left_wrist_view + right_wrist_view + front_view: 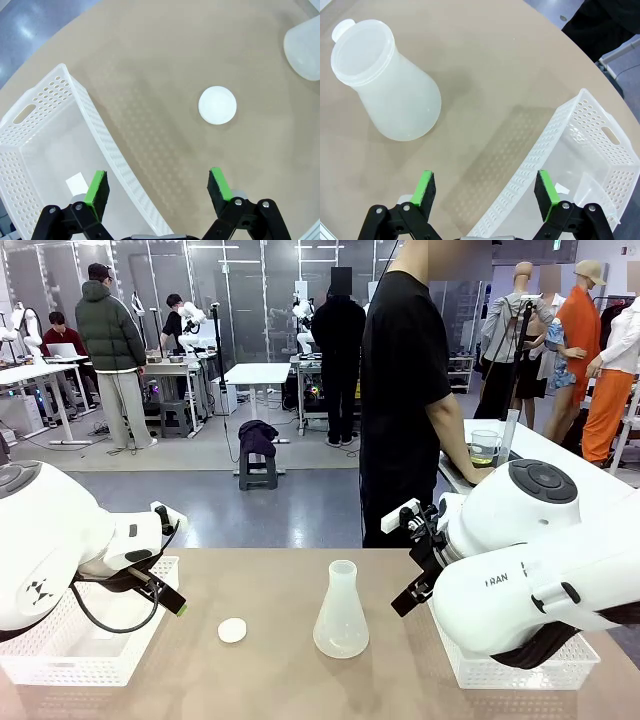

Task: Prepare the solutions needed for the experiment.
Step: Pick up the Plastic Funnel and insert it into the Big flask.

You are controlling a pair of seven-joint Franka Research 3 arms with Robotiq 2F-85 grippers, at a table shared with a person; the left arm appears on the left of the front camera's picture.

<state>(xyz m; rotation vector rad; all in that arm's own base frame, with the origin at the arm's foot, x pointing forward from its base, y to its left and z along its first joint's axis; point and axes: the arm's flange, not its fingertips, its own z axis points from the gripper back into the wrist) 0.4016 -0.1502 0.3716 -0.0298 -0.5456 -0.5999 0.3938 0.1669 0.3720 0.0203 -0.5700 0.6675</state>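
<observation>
A frosted conical flask [340, 615] [390, 85] stands upright mid-table and looks empty; its base edge [305, 45] shows in the left wrist view. A small white round cap [232, 630] [217, 105] [342, 29] lies to its left. The solutions show as a little yellow-green liquid in a glass beaker [485, 450] on the far side table, by the person's hand. My left gripper [170, 600] [159, 187] hangs open over the left basket's wall. My right gripper [412, 585] [487, 187] hangs open between the flask and the right basket. Neither holds anything.
A white perforated basket [60, 650] [45, 100] sits at the table's left under my left arm, a matching one [520, 670] [600, 130] at the right. The person [405, 390] stands beyond the far edge, turned toward the side table.
</observation>
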